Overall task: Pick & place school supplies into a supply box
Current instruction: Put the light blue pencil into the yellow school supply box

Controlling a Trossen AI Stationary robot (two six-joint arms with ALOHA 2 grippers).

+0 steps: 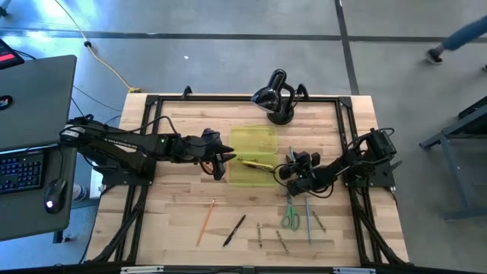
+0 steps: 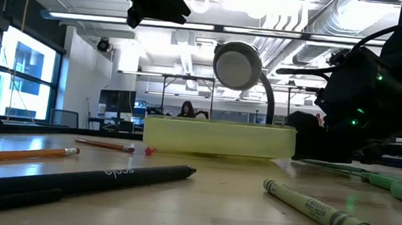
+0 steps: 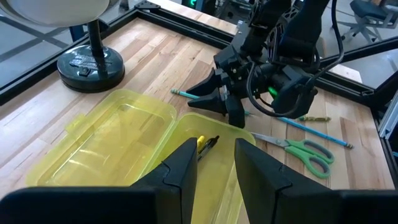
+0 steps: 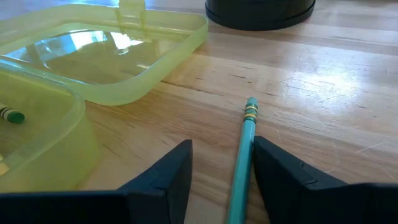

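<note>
The supply box, translucent yellow-green, lies open at the table's middle, its lid flat on the wood. A yellow pencil and a green-tipped piece lie in its base. My left gripper hangs open above the base's left edge with nothing between its fingers. My right gripper is open, low at the box's right side, astride a teal pencil that lies flat on the table. Green-handled scissors, an orange pencil and a black pen lie nearer the front. My right gripper's fingers stand on either side of the teal pencil just behind its eraser end, slanting down along it. The pencil lies on the wood close against one finger. I cannot tell whether that finger touches it.
A black domed device on a round base stands at the far edge behind the box. A blue pencil and several short crayons lie at the front right. A dark frame rail borders the table.
</note>
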